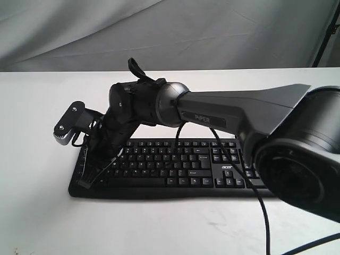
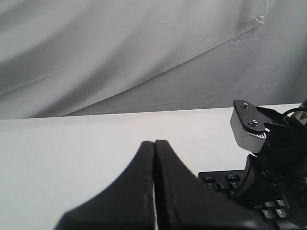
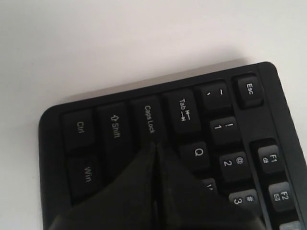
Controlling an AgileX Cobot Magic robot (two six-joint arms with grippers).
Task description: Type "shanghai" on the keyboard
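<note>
A white surface [image 1: 37, 212] fills the lower part of the exterior view, matte and evenly lit, with a few tiny dark specks [image 1: 16, 249] near its front left corner. Behind its far edge hangs a grey cloth [image 1: 159, 32], creased in long slanting folds that catch soft light and shade. A thin dark pole [image 1: 325, 34] slants at the far right. Shadows on the surface are faint, with blurred edges. In the left wrist view the cloth meets the surface in a straight line.

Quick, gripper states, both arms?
Left gripper: shut, holding nothing, above the table.
Right gripper: shut, holding nothing, tips by the Caps Lock key of the keyboard.
</note>
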